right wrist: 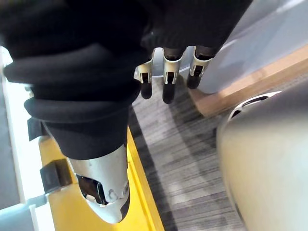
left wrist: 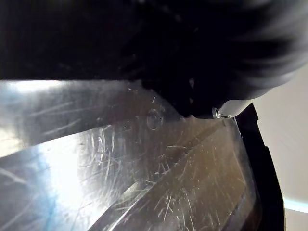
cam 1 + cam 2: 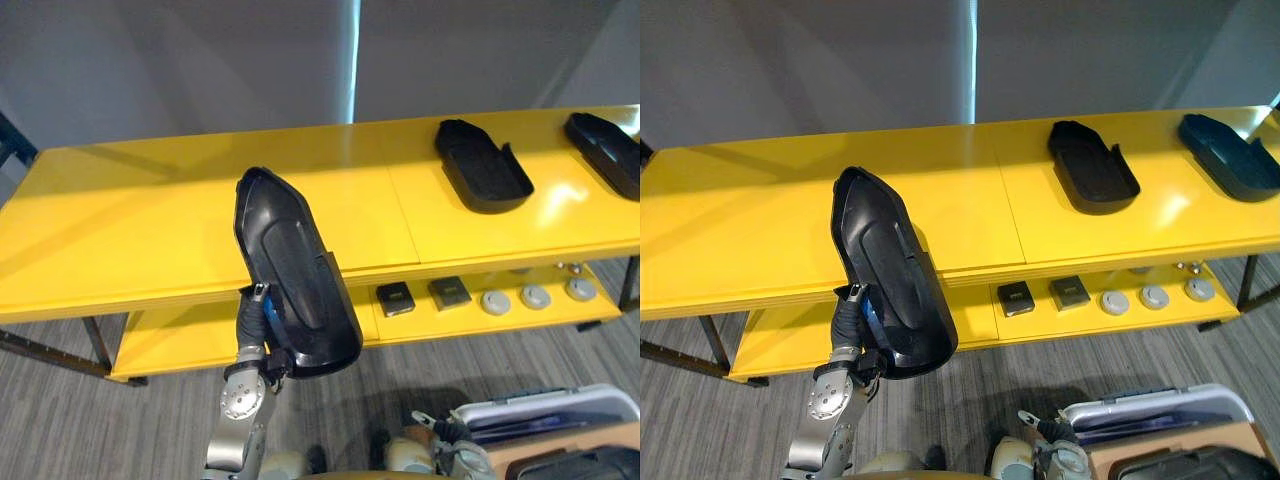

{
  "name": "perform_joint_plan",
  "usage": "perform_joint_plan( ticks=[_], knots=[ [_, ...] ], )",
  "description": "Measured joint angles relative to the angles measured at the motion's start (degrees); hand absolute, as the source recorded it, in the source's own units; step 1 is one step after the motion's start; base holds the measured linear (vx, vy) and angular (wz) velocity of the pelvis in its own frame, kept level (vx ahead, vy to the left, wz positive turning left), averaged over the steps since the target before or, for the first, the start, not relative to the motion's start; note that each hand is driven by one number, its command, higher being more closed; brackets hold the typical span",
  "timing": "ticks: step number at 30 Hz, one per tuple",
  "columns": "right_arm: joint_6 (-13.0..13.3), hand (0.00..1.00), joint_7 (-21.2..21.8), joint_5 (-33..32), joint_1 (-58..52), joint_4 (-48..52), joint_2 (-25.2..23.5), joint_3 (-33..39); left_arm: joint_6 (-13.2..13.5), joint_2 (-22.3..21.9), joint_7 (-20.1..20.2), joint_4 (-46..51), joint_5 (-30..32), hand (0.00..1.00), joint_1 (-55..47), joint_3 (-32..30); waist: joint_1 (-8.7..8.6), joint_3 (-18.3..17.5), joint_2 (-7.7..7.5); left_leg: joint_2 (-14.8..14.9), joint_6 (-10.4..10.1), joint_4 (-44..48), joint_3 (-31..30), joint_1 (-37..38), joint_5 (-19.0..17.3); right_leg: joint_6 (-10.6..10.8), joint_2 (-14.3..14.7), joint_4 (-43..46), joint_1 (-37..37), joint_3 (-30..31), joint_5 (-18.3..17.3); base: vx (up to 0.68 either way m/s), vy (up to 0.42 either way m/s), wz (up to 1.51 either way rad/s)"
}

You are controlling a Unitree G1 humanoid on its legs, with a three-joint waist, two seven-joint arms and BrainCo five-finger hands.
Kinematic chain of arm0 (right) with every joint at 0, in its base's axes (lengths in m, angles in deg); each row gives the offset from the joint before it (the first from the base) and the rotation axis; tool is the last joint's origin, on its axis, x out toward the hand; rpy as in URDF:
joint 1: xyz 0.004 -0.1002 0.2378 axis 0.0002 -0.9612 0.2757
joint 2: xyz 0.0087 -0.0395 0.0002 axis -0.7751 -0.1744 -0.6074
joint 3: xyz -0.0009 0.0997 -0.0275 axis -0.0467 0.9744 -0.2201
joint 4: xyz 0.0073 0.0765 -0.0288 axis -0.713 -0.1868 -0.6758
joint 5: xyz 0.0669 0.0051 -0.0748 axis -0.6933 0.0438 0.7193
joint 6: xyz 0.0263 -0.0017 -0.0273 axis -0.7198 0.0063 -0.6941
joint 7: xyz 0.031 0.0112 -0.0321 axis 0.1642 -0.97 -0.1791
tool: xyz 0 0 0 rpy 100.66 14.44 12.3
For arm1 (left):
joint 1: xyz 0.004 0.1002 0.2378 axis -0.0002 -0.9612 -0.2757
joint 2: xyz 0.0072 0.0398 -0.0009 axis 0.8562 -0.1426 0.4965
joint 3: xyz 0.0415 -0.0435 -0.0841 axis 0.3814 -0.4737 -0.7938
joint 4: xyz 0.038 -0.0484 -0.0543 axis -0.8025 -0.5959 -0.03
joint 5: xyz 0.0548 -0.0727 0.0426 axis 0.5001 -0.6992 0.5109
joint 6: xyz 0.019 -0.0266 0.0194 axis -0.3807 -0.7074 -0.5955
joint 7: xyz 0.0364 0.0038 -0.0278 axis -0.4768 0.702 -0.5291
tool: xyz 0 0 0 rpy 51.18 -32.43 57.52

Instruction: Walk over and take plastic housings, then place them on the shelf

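My left hand [image 3: 256, 322] is shut on a long black plastic housing [image 3: 295, 270], gripping the lower half of its left long edge. The housing stands nearly upright in front of the yellow shelf's top board [image 3: 130, 220], and its upper end reaches over the board's front edge. The left wrist view shows its scratched glossy surface [image 2: 144, 178] from very close. Two more black housings [image 3: 482, 165] [image 3: 608, 150] lie flat on the top board at the right. My right hand [image 1: 165, 72] hangs low beside the shelf, fingers relaxed and holding nothing.
The lower shelf board [image 3: 180, 340] carries two dark square parts [image 3: 395, 298] and three grey round discs [image 3: 535, 296] at the right. A grey and tan stack of crates [image 3: 560, 415] stands on the carpet at the lower right. A grey wall is behind the shelf.
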Motion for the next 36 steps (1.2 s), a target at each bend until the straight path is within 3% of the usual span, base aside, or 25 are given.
perform_joint_plan(
  ticks=[7,12,16,27,31,36],
  knots=[
    [0.0,0.0,0.0,2.1,-0.2,0.1,-0.6,-0.7,-0.2,0.8,-1.5,-0.2,2.1,1.0,0.1,-1.8,-0.08,-1.3,0.24,-0.1,2.0,-5.5,-0.7,0.9,3.6,0.3,1.8,-10.2,3.2,-0.6,6.0,-0.03,0.003,0.02],
    [0.0,0.0,0.0,3.5,-0.4,0.1,-0.5,-3.2,-1.2,2.1,-4.6,-3.7,7.6,1.0,5.6,-5.5,-0.42,-1.5,0.25,-0.2,1.8,-8.9,-0.4,1.2,6.3,0.0,2.5,-14.8,3.9,-0.4,9.6,-0.13,-0.005,-0.02],
    [0.0,0.0,0.1,4.5,-0.7,0.2,-0.3,-4.5,-2.9,3.8,-7.8,-9.9,12.0,1.0,13.1,-7.2,-1.68,-1.6,0.1,-0.1,1.2,-11.3,0.4,1.2,8.0,0.0,3.2,-18.0,3.9,0.3,11.6,-0.13,-0.02,-0.11],
    [0.1,0.0,0.2,5.6,-1.3,1.5,-0.1,-6.6,-5.6,7.0,-13.3,-25.3,15.0,1.0,32.6,-10.3,-4.83,-1.9,-0.44,0.7,0.3,-14.3,2.1,0.2,9.6,-0.3,4.2,-18.5,1.2,1.4,12.3,-0.04,-0.001,-0.08],
    [0.1,0.0,0.2,5.9,-1.2,2.2,-0.3,-6.6,-7.4,10.5,-14.5,-30.4,14.4,1.0,38.7,-12.3,-5.19,-1.8,-0.54,1.0,0.4,-14.0,3.1,-1.8,10.0,-0.9,4.6,-18.3,-1.2,2.3,12.8,0.06,0.018,-0.15],
    [0.4,0.0,0.2,5.9,-0.9,2.6,-0.3,-6.6,-7.5,14.7,-15.2,-34.4,14.1,1.0,46.1,-13.2,-5.63,-0.8,-0.61,0.9,0.7,-14.0,3.6,-2.9,10.3,-1.5,4.6,-18.3,-2.4,2.7,13.2,0.06,0.037,-0.04]
  ],
)
